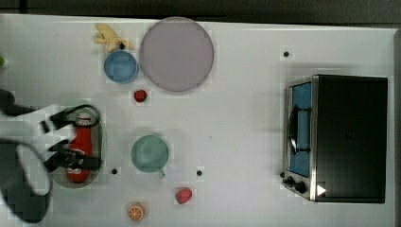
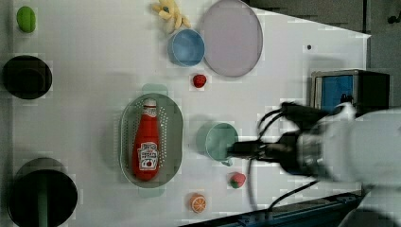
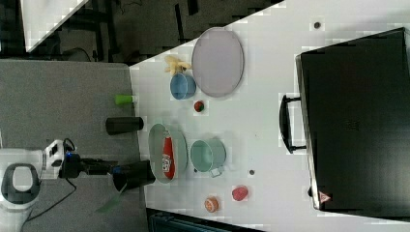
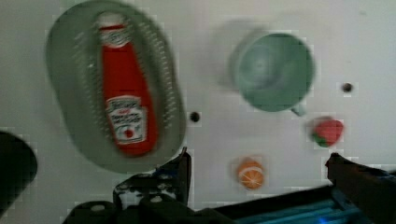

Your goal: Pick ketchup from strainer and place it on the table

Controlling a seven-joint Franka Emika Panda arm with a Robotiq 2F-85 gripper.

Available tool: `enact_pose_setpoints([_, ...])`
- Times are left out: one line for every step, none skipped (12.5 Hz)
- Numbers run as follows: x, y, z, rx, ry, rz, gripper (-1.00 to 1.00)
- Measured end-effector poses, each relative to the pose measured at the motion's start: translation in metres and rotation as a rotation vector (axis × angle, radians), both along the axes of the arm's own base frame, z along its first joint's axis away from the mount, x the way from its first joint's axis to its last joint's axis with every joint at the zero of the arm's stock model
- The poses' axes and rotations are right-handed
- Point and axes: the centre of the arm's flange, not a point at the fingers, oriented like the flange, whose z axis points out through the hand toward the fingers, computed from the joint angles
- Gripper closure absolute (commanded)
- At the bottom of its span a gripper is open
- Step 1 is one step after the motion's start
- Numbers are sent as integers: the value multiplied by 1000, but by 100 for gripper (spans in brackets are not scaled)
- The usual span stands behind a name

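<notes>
Open jaws hovering above the strainer, nothing held.
In the left view the ketchup bottle is lying lengthwise inside the strainer, teal mug just right of it; descending off-centre, the wide-spread jaws are still far above the strainer's rim.
</notes>
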Motion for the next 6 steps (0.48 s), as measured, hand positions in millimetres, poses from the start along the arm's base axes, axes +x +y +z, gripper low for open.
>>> enact_pose_setpoints([-11, 20, -4, 18, -27, 38, -100])
enact_pose_setpoints([-21, 38, -9, 40, -53, 72, -100])
enact_pose_setpoints([-29, 56, -15, 75, -88, 107, -100])
enact_pose_setpoints([-38, 70, -25, 101, -121, 139, -100])
enact_pose_setpoints([-45, 80, -38, 129, -160, 164, -100])
enact_pose_setpoints([-52, 85, -55, 148, -183, 183, -100])
